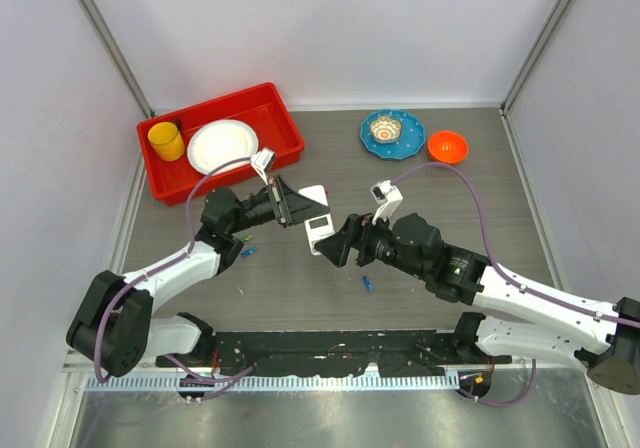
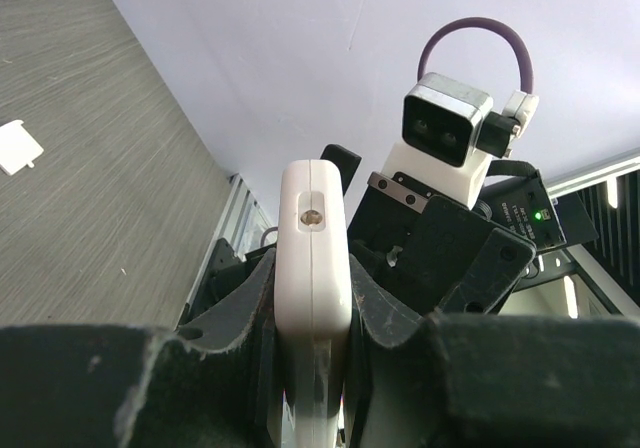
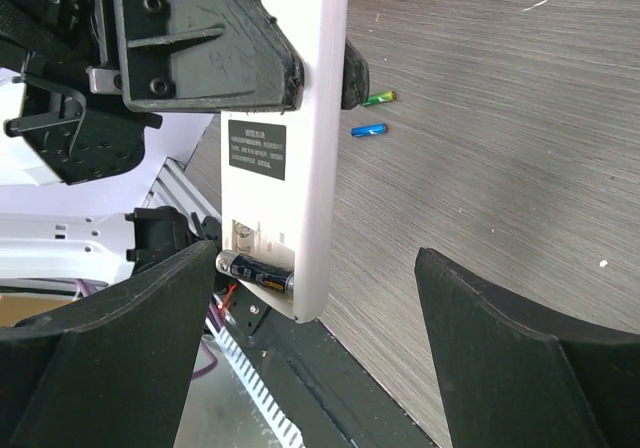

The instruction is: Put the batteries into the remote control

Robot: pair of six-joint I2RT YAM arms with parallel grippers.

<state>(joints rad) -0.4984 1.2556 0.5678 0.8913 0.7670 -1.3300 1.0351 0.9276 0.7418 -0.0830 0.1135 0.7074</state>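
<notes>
The left gripper (image 2: 312,320) clamps the remote (image 2: 313,238) aloft, bay turned toward the right gripper (image 3: 322,298). That one gapes empty around the bay end, probably to seat the dark battery (image 3: 256,270).

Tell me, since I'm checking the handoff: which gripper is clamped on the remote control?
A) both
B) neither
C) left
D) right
C: the left gripper is shut on the remote control, while the right gripper stands wide open around one end of it.
</notes>
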